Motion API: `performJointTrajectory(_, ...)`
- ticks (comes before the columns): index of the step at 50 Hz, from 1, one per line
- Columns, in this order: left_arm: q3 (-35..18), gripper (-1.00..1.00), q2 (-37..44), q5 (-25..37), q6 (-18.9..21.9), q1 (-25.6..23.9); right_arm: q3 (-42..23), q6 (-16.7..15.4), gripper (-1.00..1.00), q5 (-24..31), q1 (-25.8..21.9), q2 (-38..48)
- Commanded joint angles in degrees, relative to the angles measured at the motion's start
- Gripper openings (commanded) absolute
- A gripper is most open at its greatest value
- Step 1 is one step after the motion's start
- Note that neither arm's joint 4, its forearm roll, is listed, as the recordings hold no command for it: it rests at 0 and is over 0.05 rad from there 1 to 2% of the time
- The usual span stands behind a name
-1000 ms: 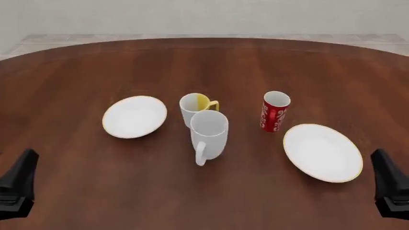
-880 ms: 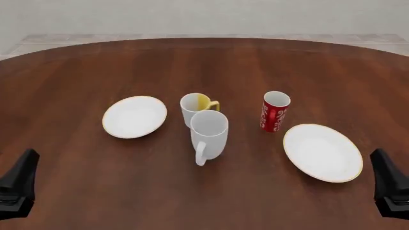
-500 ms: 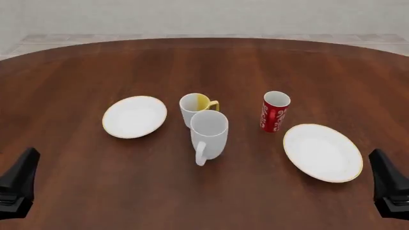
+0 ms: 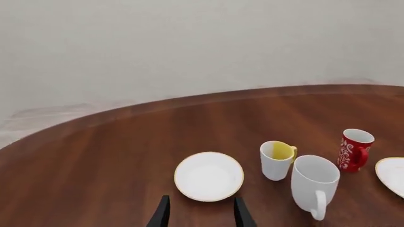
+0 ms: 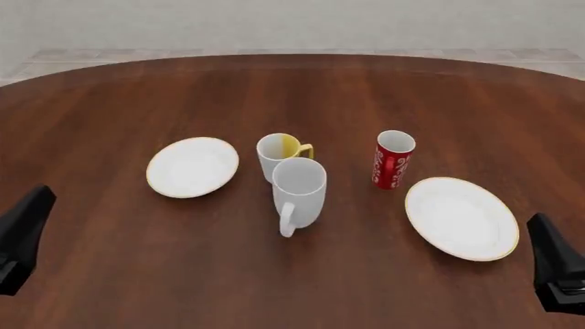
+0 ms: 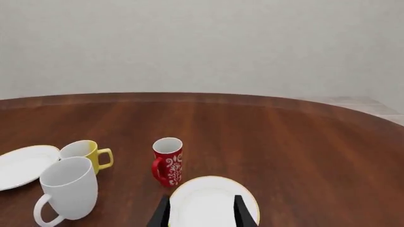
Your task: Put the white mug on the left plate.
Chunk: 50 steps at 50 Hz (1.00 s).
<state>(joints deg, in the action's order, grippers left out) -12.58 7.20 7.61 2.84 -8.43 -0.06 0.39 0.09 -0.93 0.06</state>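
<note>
The tall white mug (image 5: 299, 192) stands upright near the table's middle, handle toward me; it also shows as white mug (image 4: 313, 185) and white mug (image 6: 68, 190). The left plate (image 5: 193, 166), white with a gold rim, lies left of it, also seen as left plate (image 4: 209, 176) and left plate (image 6: 22, 165). My left gripper (image 4: 200, 215) is open with nothing between its fingers, low at the front left (image 5: 20, 240), well short of the plate. My right gripper (image 6: 200, 211) is open and bare, at the front right (image 5: 555, 271).
A shorter white mug with yellow inside (image 5: 281, 155) stands just behind the white mug. A red patterned mug (image 5: 393, 160) is to the right. A second gold-rimmed plate (image 5: 462, 217) lies at the right, in front of my right gripper. The table edge curves at the back.
My left arm has risen slightly at the front left; the right arm has barely shifted. The mugs and plates have not moved.
</note>
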Motion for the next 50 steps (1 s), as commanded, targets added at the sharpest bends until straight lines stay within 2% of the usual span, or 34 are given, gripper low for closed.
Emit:
performJointTrajectory(1,-6.47,1.0,5.79,2.53,-1.54,-4.03,0.02,0.16,1.0,0.09,0.03,0.01)
performJointTrajectory(7,-10.29,1.0,8.69,4.1,-1.21,-5.84,0.02,0.28,1.0,0.03,0.01,0.15)
performJointTrajectory(17,-12.76,1.0,14.5,3.06,0.31,-8.69,0.02,0.35,1.0,-0.21,0.06,0.56)
performJointTrajectory(21,-14.47,1.0,17.95,3.09,-1.05,-10.14,0.02,0.49,1.0,-0.38,0.06,0.8)
performJointTrajectory(27,-15.45,1.0,20.45,2.82,-0.44,-10.77,0.02,0.61,1.0,-0.59,0.1,1.1)
performJointTrajectory(32,-16.27,1.0,22.83,3.01,-1.55,-12.12,0.03,0.66,1.0,-0.82,0.01,1.43)
performJointTrajectory(41,-18.46,1.0,24.5,3.71,-2.61,-15.37,0.03,0.93,1.0,-0.28,0.04,1.01)
performJointTrajectory(50,-19.73,1.0,25.93,4.53,-3.14,-16.17,0.04,0.76,1.0,-0.16,-0.13,1.08)
